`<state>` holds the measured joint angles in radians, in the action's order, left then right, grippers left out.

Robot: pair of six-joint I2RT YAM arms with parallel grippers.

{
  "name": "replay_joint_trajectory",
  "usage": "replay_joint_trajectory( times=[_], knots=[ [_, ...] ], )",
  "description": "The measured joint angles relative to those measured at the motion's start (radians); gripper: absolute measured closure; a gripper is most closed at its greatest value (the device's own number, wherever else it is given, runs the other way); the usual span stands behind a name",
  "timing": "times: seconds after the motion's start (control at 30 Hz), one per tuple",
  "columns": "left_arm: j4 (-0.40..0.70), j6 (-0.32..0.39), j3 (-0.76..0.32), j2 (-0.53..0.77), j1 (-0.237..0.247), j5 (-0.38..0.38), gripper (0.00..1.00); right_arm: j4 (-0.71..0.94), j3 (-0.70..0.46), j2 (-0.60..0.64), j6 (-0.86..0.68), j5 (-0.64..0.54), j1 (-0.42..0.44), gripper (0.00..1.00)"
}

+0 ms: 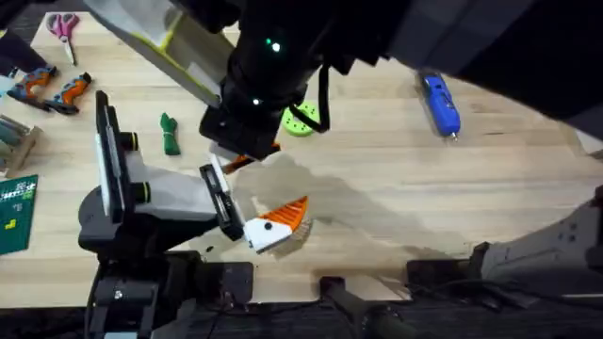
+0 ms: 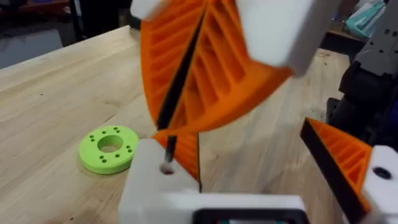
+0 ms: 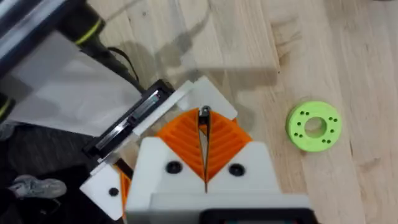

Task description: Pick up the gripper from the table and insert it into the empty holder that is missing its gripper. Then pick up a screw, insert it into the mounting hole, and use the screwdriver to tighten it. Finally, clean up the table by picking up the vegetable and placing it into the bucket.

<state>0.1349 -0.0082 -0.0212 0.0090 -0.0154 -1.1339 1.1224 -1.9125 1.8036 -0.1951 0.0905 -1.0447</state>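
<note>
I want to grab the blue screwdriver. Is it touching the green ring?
Apart. The overhead view shows the screwdriver lying well away from the green ring, with bare table between them.

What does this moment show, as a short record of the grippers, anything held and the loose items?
right gripper: shut on a thin screw, over the left arm's white finger block
left gripper: open, holding nothing
screwdriver: lying on the table, not held
vegetable: lying on the table, not held
green ring: flat on the table near the right gripper
</note>
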Motion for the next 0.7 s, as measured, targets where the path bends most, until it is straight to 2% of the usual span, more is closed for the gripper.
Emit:
replay_joint_trajectory(
  times=[0.7],
  knots=[
    [0.0,-0.006,0.0,0.0,0.0,0.0,0.024,0.0,-0.005,0.028,0.005,0.0,0.009,0.995]
  ],
)
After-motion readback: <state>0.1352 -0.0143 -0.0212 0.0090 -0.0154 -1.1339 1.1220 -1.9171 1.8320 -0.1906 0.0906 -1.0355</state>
